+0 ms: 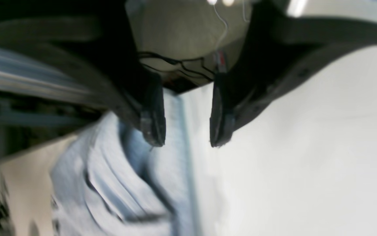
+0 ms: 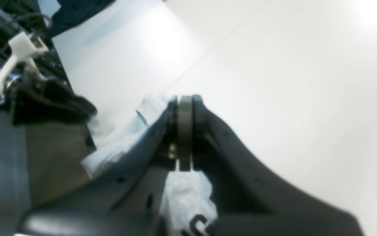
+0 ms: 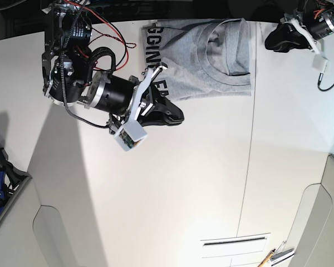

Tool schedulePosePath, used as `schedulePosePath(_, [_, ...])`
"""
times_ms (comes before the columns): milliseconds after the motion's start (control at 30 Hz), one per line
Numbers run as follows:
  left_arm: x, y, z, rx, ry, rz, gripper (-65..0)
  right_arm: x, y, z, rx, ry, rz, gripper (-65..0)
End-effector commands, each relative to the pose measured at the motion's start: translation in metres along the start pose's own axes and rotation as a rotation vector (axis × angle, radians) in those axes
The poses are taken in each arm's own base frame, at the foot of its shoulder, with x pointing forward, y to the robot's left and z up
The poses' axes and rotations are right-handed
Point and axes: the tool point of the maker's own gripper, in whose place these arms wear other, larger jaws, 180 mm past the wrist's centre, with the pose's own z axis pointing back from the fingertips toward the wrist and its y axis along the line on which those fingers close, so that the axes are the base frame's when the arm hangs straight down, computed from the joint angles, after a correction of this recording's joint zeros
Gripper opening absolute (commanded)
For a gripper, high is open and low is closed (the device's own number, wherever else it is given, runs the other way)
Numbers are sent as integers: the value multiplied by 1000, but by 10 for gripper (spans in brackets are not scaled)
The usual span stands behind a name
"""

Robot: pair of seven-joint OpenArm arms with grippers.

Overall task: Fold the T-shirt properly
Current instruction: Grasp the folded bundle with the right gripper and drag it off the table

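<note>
Nearest the base camera, in the upper left of the frame, the right gripper [image 3: 175, 114] hangs over the white table [image 3: 183, 194]. In the right wrist view its jaws are pressed together with nothing between them; grey cloth bunches at centre bottom behind the pads, with part of a black letter showing.

The left gripper [image 3: 274, 40] sits at the upper right of the base view, just beside the shirt's right edge. In the blurred left wrist view its two fingers [image 1: 154, 126] stand apart with nothing between them, creased grey fabric lying below them at lower left.

The T-shirt lies along the top edge of the table, upper centre, partly folded. Its long axis runs left to right; black lettering shows at its left end, the ribbed collar toward the right.
</note>
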Motion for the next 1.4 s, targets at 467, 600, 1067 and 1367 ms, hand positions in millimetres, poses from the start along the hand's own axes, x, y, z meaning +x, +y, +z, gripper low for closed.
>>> schedulePosePath(467, [40, 36, 52, 161, -190, -8, -650, -93, 86, -37, 243, 400, 508, -650])
schedulePosePath(600, [38, 35, 51, 157, -196, 4, -650, -115, 70, -50, 254, 478, 492, -650])
schedulePosePath(1067, [37, 33, 48, 149, -219, 22, -650, -196, -43, -43, -91, 703, 22, -650])
schedulePosePath(1367, [41, 28, 48, 122, -240, 29, -650, -211, -147, 51, -529, 564, -417, -650])
